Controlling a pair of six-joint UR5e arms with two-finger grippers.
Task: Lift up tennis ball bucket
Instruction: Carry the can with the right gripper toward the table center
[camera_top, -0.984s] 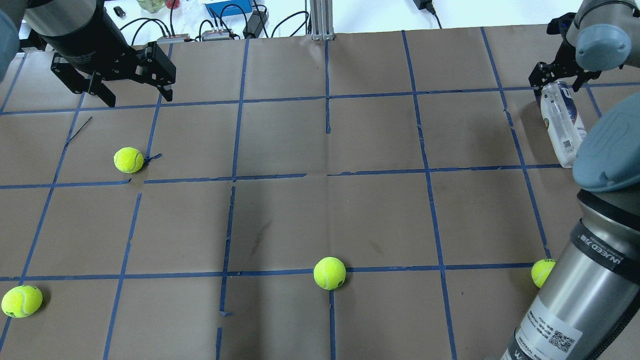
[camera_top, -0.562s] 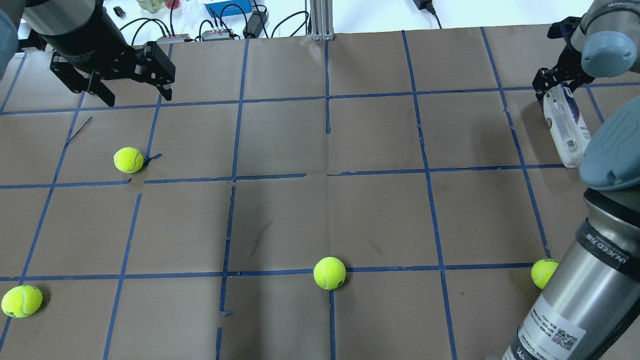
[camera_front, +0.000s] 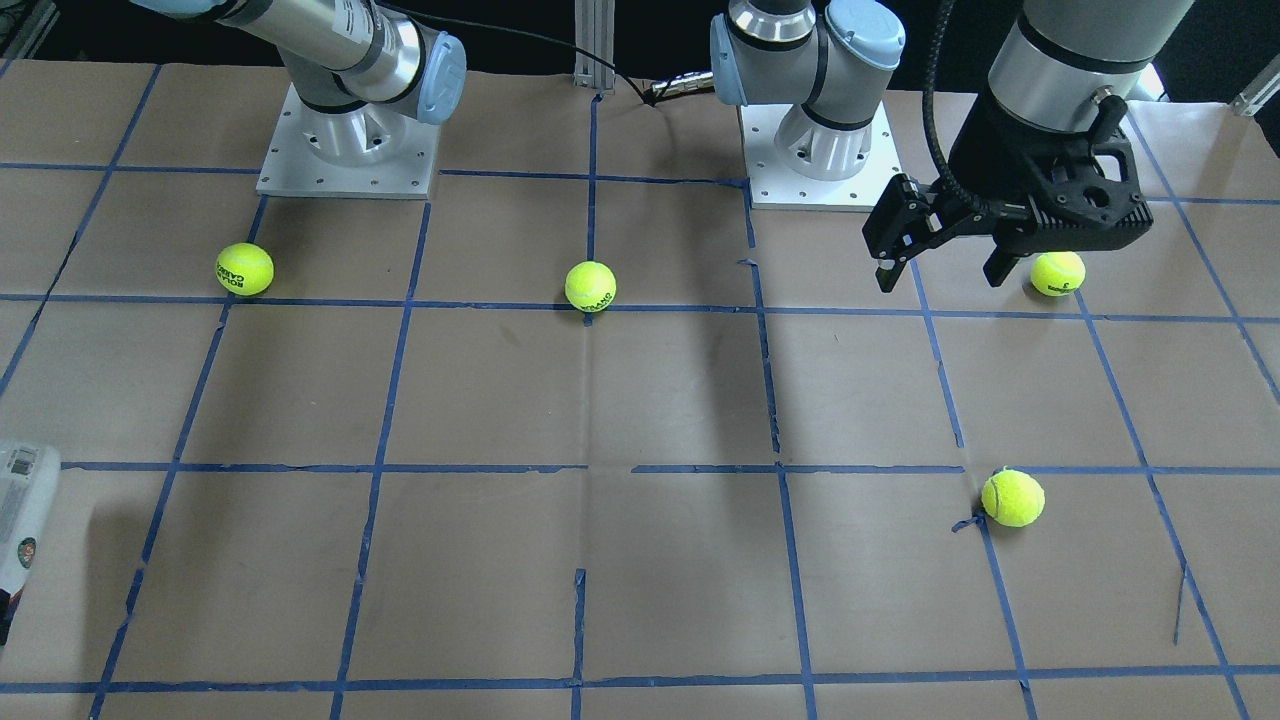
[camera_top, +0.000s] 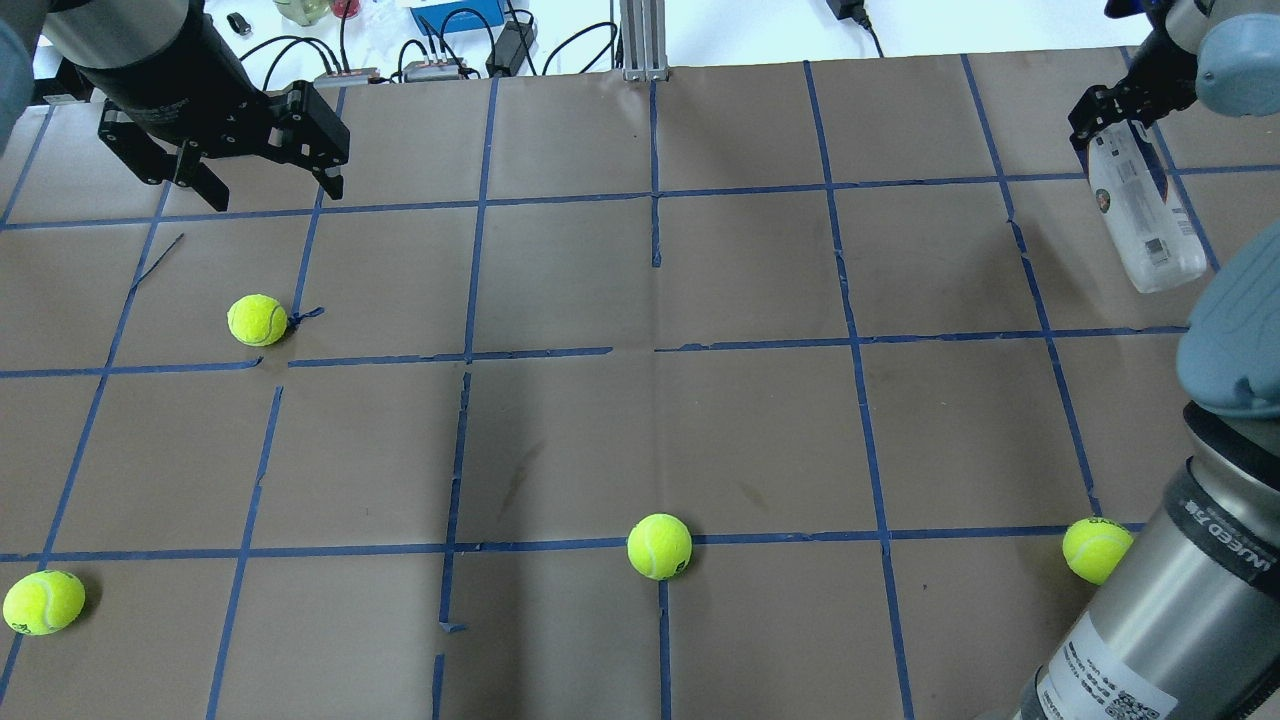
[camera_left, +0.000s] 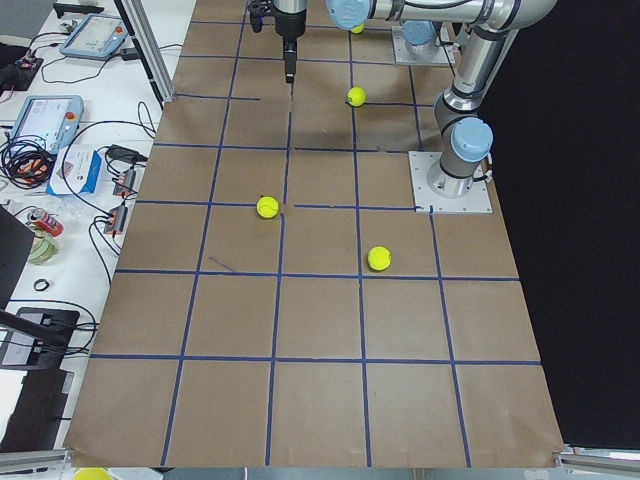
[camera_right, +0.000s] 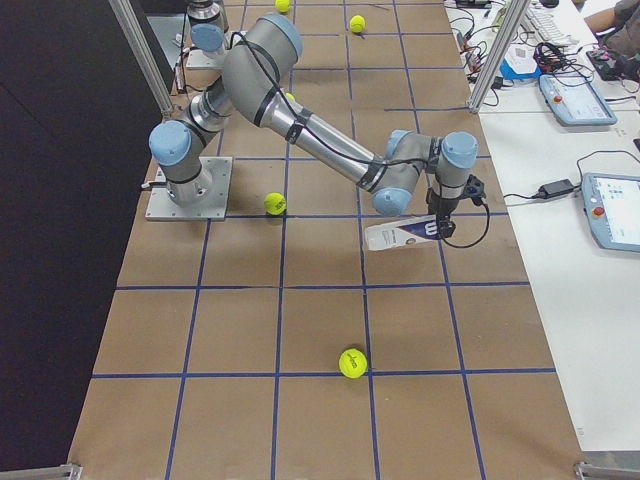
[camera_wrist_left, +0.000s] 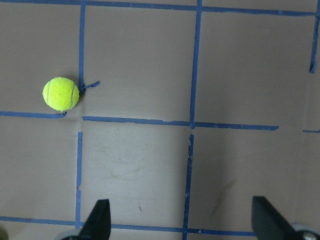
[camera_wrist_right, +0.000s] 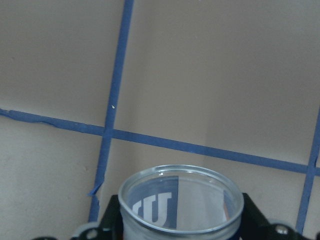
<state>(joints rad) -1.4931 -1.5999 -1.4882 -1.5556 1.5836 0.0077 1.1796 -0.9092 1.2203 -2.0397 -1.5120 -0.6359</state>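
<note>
The tennis ball bucket (camera_top: 1145, 215) is a clear tube with a white-and-navy label at the far right of the table. My right gripper (camera_top: 1108, 115) is shut on its far end and holds it tilted, its free end apparently off the paper. The right exterior view shows the tube (camera_right: 400, 235) near level under the gripper (camera_right: 440, 205). The right wrist view looks down on its open rim (camera_wrist_right: 181, 200). It is cut off at the front view's left edge (camera_front: 22, 510). My left gripper (camera_top: 275, 195) is open and empty at the far left, also seen from the front (camera_front: 938, 280).
Several tennis balls lie on the brown paper: one below the left gripper (camera_top: 257, 319), one at front centre (camera_top: 659, 546), one at front left (camera_top: 43, 602), one by my right arm (camera_top: 1095, 549). Cables and boxes (camera_top: 440, 40) line the far edge.
My right gripper has moved up and to the right with the tube in it, and the tube's free end has risen. The left arm has not moved.
</note>
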